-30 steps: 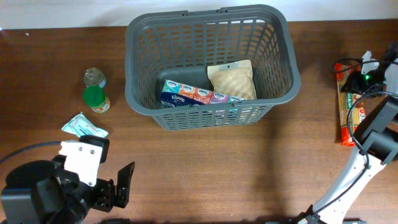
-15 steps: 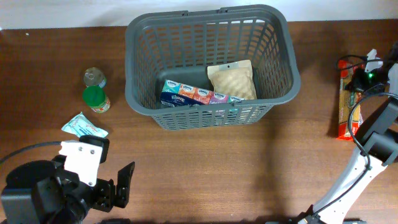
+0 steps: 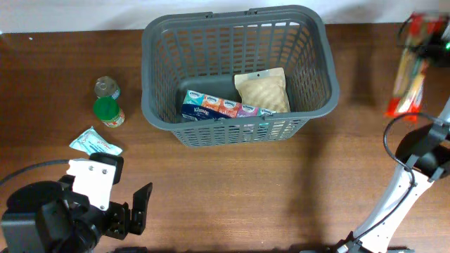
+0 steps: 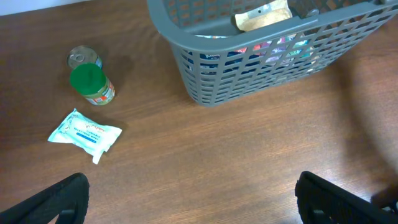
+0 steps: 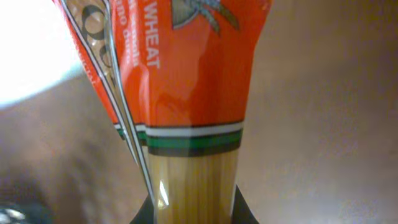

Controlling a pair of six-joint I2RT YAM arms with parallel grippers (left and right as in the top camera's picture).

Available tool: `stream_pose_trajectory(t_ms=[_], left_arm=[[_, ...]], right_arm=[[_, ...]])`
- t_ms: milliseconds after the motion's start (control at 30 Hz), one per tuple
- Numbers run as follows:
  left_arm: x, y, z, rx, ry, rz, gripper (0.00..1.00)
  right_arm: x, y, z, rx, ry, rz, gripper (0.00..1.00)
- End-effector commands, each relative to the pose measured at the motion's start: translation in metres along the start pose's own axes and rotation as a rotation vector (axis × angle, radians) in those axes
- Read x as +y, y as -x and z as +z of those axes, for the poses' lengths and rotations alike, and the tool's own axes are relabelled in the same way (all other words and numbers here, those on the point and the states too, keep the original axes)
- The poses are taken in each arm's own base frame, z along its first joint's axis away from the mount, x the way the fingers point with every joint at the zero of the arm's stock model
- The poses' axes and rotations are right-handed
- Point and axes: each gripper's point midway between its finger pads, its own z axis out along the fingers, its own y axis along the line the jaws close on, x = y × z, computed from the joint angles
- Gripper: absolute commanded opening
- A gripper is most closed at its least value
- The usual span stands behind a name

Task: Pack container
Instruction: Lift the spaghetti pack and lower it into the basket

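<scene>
While the right claw is clenched on the pasta pack, the left claw sits released, jaws wide apart with nothing between them, high over the near-left part of the counter. We see the container upright at the far middle of the counter, well apart from both claws. Inside it, along the near wall, a row of tissue packs lies flat, with a beige pouch on the far side of its right end; we can't tell whether the pouch leans on the wall. The pasta pack is outside the container, at the far-right edge of the overhead view, well to the right of the rim. It's blurred there, lifted off the counter. The right wrist view gives us the detail: orange wrapper printed "WHEAT", a green and black band, a clear window showing straight strands, and two dark fingers pinching the strand end at the bottom of the picture. Left of the container, three loose items sit on the counter: a small grey-topped round item farthest, a green-lidded jar just beside it on the near side, and a pale blue soft pack lying flat, apart from the jar.
</scene>
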Motion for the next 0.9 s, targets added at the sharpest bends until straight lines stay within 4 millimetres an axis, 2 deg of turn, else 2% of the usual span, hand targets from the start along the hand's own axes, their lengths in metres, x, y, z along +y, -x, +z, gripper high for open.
stream_pose_trajectory(t_ms=[0, 167, 267, 333, 467, 600, 767, 867], left_arm=[[-0.002, 0.0, 0.001, 0.001, -0.014, 0.004, 0.99], [-0.002, 0.0, 0.001, 0.002, -0.014, 0.004, 0.99], [-0.002, 0.0, 0.001, 0.001, -0.014, 0.004, 0.99], [-0.002, 0.0, 0.001, 0.001, -0.014, 0.004, 0.99], [-0.002, 0.0, 0.001, 0.002, -0.013, 0.004, 0.99], [-0.002, 0.0, 0.001, 0.001, -0.014, 0.004, 0.99], [-0.002, 0.0, 0.001, 0.001, -0.014, 0.004, 0.99], [-0.002, 0.0, 0.001, 0.001, -0.014, 0.004, 0.99]], right_arm=[[0.083, 0.059, -0.087, -0.257, 0.133, -0.127, 0.03], [0.169, 0.085, -0.147, -0.432, 0.215, -0.295, 0.03], [0.234, 0.093, -0.181, -0.545, 0.281, -0.435, 0.04], [0.269, 0.091, -0.198, -0.6, 0.312, -0.524, 0.04], [0.337, 0.076, -0.227, -0.676, 0.389, -0.678, 0.04], [0.39, 0.055, -0.242, -0.699, 0.485, -0.746, 0.04], [0.448, 0.019, -0.247, -0.686, 0.596, -0.86, 0.04], [0.474, -0.004, -0.247, -0.668, 0.645, -0.93, 0.04]])
